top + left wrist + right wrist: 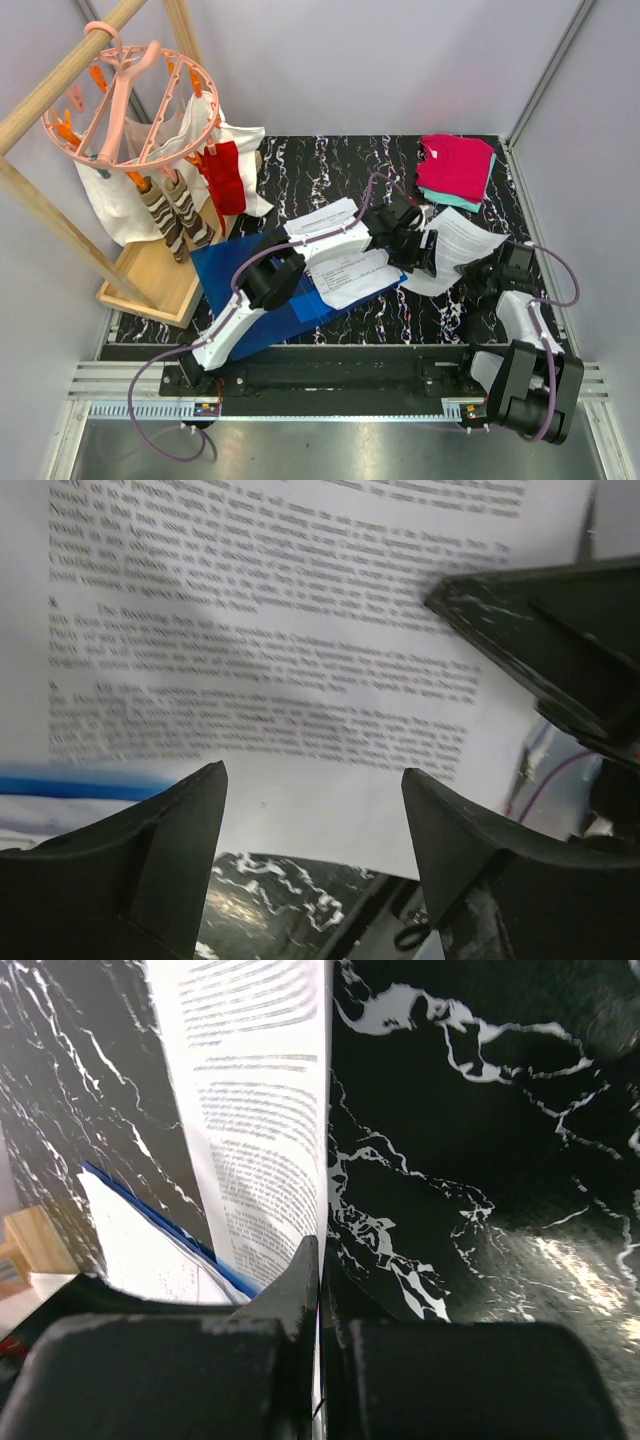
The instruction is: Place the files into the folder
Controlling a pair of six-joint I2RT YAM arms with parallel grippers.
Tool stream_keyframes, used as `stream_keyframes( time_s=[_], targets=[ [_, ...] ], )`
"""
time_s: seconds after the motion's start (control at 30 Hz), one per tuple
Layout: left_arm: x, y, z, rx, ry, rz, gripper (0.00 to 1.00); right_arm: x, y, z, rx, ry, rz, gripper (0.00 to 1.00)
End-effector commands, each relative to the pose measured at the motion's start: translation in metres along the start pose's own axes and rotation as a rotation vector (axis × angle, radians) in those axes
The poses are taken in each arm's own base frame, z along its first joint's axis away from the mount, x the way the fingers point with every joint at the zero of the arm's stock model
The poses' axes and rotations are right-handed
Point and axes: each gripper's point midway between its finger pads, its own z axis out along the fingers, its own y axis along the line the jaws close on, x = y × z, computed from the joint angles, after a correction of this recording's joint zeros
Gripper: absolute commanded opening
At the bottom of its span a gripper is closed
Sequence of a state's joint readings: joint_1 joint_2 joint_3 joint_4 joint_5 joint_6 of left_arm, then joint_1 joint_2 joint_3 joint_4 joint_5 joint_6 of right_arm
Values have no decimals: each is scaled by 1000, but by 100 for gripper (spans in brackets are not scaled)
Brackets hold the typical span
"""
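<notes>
A white printed sheet point(458, 248) lies partly lifted on the black marbled table. My right gripper point(468, 280) is shut on its near edge, and in the right wrist view point(322, 1252) the sheet point(255, 1090) stands edge-on between the closed jaws. My left gripper point(425, 255) is open over the same sheet's left part; its view shows the text page point(260, 630) beyond the spread jaws point(315, 780). The blue folder point(245, 290) lies at the left under the left arm, with two more printed sheets point(350, 275) on it. Its blue edge also shows in the right wrist view point(150, 1215).
Folded pink and teal clothes point(455, 168) lie at the back right. A wooden drying rack with a pink peg hanger point(135, 95) and hanging laundry stands at the left on a wooden base point(150, 280). Grey walls enclose the table.
</notes>
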State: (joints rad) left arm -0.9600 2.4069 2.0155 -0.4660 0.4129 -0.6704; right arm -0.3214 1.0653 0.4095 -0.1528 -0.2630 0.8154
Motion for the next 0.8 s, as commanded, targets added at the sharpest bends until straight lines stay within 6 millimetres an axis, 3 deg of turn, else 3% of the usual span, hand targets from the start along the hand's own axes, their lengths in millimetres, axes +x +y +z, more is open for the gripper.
stream_keyframes(
  time_s=[0.0, 0.03, 0.13, 0.17, 0.23, 0.3, 0.33, 0.4, 0.43, 0.47, 0.5, 0.53, 0.57, 0.6, 0.7, 0.77],
  targets=[
    [-28, -99, -79, 258, -110, 92, 75, -35, 31, -23, -67, -148, -152, 0],
    [-32, -121, -104, 312, -145, 114, 75, -44, 49, -36, -119, -190, -185, 0],
    [-26, -143, -134, 376, -178, 152, 75, -56, 86, -68, -236, -248, -305, 0],
    [-23, -152, -154, 387, -204, 176, 75, -58, 96, -75, -271, -260, -334, 0],
    [-20, -153, -173, 383, -239, 217, 75, -59, 126, -91, -374, -252, -423, 0],
    [-11, -151, -195, 376, -276, 248, 76, -55, 140, -86, -420, -185, -467, 0],
    [-7, -148, -202, 371, -287, 252, 76, -46, 160, -93, -491, -136, -523, 0],
    [4, -132, -220, 335, -320, 240, 77, -34, 173, -87, -530, -63, -568, 0],
    [6, -124, -227, 315, -345, 240, 77, -18, 193, -94, -587, -33, -640, 0],
    [16, -98, -220, 242, -351, 227, 77, -9, 203, -96, -614, -15, -672, 0],
    [20, -101, -247, 241, -408, 247, 78, 1, 217, -99, -649, 9, -707, 0],
    [30, -75, -244, 182, -402, 220, 78, 12, 228, -102, -686, 38, -733, 0],
    [30, -61, -255, 121, -447, 216, 78, 40, 243, -109, -756, 100, -779, 0],
    [35, -60, -278, 109, -504, 228, 78, 54, 256, -112, -805, 155, -799, 0],
    [44, -4, -303, -89, -586, 164, 79, 109, 284, -127, -942, 316, -878, 0],
    [47, 27, -340, -204, -713, 98, 80, 135, 301, -143, -1052, 408, -885, 0]
  ],
)
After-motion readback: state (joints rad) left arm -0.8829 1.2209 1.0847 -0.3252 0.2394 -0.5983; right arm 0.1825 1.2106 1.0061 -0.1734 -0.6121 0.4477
